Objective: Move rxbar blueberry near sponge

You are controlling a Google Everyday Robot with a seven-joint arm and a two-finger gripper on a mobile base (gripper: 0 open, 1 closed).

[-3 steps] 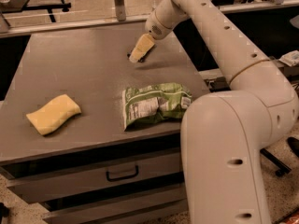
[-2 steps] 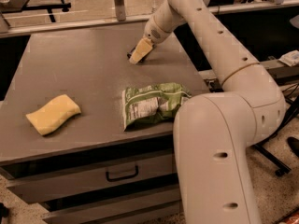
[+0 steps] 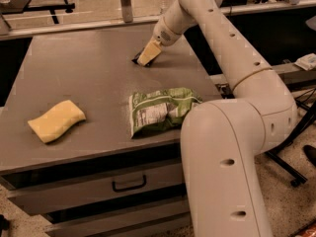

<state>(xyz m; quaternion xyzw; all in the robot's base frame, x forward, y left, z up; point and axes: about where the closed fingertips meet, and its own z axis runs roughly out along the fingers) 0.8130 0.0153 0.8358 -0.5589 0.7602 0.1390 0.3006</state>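
Gripper (image 3: 148,54) down at the table (image 3: 74,58) surface, far side, a little right of centre, reached in from the upper right on the long white arm (image 3: 217,23). Rxbar blueberry (image 3: 136,60) lies flat directly under the gripper's tip; only a dark sliver of wrapper shows at its left and near edges, the rest covered. Gripper is touching or just above the bar; cannot tell whether it is released or has a grasp on it. Sponge (image 3: 56,120) sits on the near left part of the table, pale yellow, wavy-edged, lying flat, well apart from the bar and the gripper. Green-and-white snack bag (image 3: 160,110) lies crumpled near the table's near edge, right of centre, between the sponge's side and the robot's body, its right end partly hidden behind the arm's large white lower segment (image 3: 222,167). Bag is well apart from the sponge and from the bar. Below the tabletop, a drawer front with a dark handle (image 3: 129,184) faces the camera. Far background shows floor and a table leg frame (image 3: 49,6), upper left.
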